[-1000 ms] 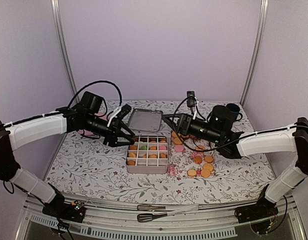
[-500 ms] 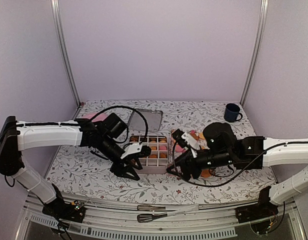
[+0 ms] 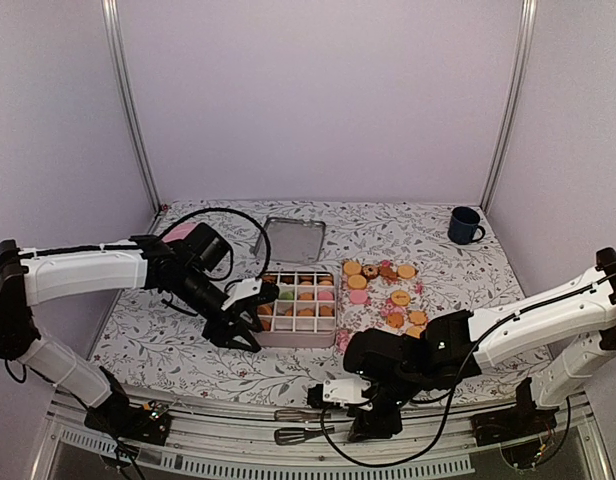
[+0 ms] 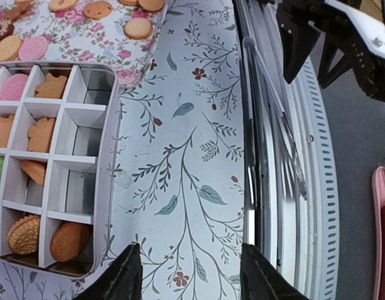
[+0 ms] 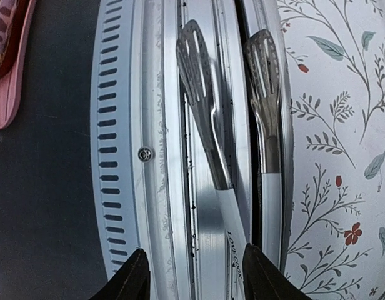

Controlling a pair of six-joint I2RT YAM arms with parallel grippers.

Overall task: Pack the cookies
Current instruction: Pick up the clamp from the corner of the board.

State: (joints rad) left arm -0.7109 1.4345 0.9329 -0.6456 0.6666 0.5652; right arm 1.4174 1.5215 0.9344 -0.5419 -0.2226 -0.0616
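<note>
1. My right gripper [image 5: 195, 275] hovers over the tongs [image 5: 205, 94] at the near edge, jaws parted, empty. I judge the next step is grabbing them, which calls for straddling the handles.
2. Left gripper [image 4: 186, 275], parted and empty, hangs beside the box [image 4: 108, 187].
3. Cookies [image 3: 399, 298]: some in the box, others loose to its right.

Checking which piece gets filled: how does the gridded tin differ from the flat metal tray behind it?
The tin is split into square cells; the tray is one undivided pan. The tin holds cookies in most cells; the tray holds none. The tin's walls are taller than the tray's. Both are squarish, the tray silvery and the tin pinkish.
</note>
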